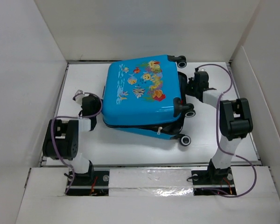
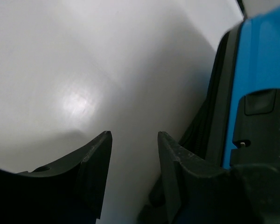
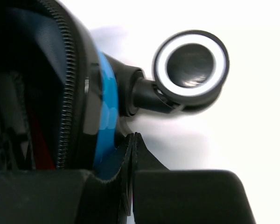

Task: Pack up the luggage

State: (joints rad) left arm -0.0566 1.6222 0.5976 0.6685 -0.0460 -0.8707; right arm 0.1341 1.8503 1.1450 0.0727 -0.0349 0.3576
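Item: luggage (image 1: 140, 93), small, bright blue hard shell with cartoon fish print on the upper face, black trim. It lies flat on a white table (image 1: 130, 149) between the two grippers, print side up. The upper half sits slightly askew over the lower half, with a dark gap along the near edge.

Left gripper (image 2: 134, 134): released. The fingers stand apart with only bare table between them, gripping nothing. The case's side is just to this gripper's right, close to the right finger (whether they touch cannot be told). On that side, beside the same finger, is a black combination lock (image 2: 266, 126) set in the blue shell.

Right gripper (image 3: 133, 136): clenched, fingertips pressed together. The case's rim is just to its left, where a black zipper (image 3: 65, 93) runs along the dark, partly open interior. Whether the tips pinch any part of the rim cannot be told. Ahead and slightly right of the tips is a black wheel (image 3: 191, 65) with a white ring on a short black stem, clear of the fingers.

Surroundings: white walls (image 1: 149, 28) beyond the case, well away from both grippers.
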